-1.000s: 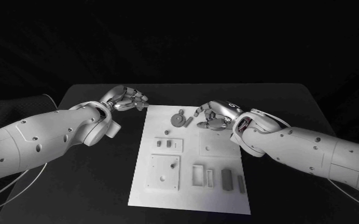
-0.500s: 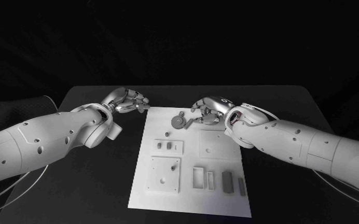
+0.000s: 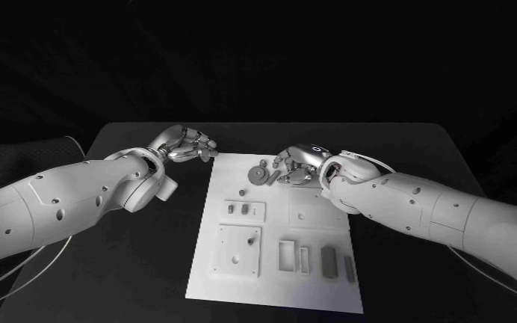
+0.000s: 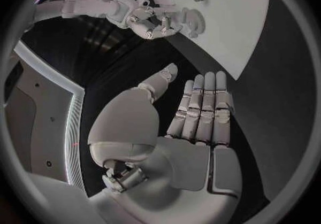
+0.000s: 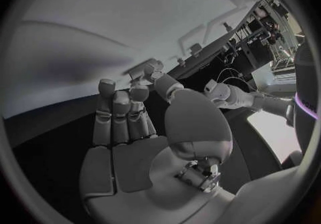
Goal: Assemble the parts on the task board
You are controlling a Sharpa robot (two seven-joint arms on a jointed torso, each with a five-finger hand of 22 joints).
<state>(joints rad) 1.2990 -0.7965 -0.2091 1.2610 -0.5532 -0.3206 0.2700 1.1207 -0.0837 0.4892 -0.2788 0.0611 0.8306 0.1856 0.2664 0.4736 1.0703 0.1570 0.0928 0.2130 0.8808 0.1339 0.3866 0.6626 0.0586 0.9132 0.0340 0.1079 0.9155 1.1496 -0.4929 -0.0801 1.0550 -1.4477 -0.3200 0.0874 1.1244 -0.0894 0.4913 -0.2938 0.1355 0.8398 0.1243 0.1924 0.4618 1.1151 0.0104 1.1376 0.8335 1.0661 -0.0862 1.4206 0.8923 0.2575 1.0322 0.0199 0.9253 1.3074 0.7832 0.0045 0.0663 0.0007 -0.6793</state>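
White task board flat on the black table, between both hands. Round grey disc part at its far end, just beside the right hand. Several small rectangular parts nearer, well apart from either hand.

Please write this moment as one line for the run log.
left hand: open, beside task board | right hand: open, over board near round grey part | held: nothing

Task board mid-table. Round part at far end; right hand just beside it, over far right corner. Left hand off far left corner, above table. Rectangular parts along near right.
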